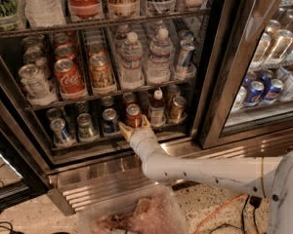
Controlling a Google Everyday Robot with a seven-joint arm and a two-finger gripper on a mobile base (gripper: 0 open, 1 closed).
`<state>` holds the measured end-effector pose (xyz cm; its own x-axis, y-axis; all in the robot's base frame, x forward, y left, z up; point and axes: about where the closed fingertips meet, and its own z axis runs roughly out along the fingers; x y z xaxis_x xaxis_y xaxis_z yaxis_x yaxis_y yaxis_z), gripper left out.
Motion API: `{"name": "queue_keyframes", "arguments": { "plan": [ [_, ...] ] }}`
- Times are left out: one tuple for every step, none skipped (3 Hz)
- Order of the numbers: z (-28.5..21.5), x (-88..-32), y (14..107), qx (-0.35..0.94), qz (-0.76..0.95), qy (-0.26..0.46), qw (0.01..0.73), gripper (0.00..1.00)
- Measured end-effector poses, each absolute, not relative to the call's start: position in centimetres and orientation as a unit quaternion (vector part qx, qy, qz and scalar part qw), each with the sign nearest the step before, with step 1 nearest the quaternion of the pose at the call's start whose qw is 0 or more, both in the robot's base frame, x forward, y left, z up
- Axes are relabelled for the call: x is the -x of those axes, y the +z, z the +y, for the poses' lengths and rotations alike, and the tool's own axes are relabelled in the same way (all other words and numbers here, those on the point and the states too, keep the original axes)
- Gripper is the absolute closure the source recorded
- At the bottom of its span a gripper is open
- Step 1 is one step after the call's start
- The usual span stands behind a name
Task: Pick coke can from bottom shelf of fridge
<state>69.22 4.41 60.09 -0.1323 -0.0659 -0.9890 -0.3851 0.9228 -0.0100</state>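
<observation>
We find the coke can (133,114) standing upright on the bottom shelf (88,143) of the fridge (219,82). It is in the front row, a little right of the middle, with a blue can (110,121) just beside it on the left and a little bottle (157,106) just beside it on the right. The gripper (134,126) has reached in over the shelf's front rail on the pale arm (200,169) and sits at the near side of the can, low against its body. Its fingers (123,130) stand apart, one to each side of the can and seemingly wider than it, and they have hold of nothing that we can make out. The can rests on the rack. We judge that a small can like this will be light if empty and moderately weighty if full. Its thin aluminium wall is stiff enough for a moderate squeeze but will dent under a hard one. The smooth, possibly chilled surface may be slippery. The best hold, we think, is across the straight middle of the body, below the tapered silver lid and above the rounded base, with both pads flat on the curve. The neighbours leave little room at either side, so the close should be centred, and the can should then come out towards the near side.
</observation>
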Motion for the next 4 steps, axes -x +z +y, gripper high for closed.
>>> {"name": "queue_keyframes", "arguments": {
  "plan": [
    [4.8, -69.9, 60.2, 0.159, 0.741, 0.122, 0.642, 0.36],
    [5.3, -70.6, 59.8, 0.165, 0.742, 0.123, 0.638, 0.38],
    [4.9, -70.6, 59.8, 0.165, 0.742, 0.123, 0.638, 0.38],
    [5.6, -71.6, 59.2, 0.167, 0.747, 0.124, 0.632, 0.57]
  ]
}}
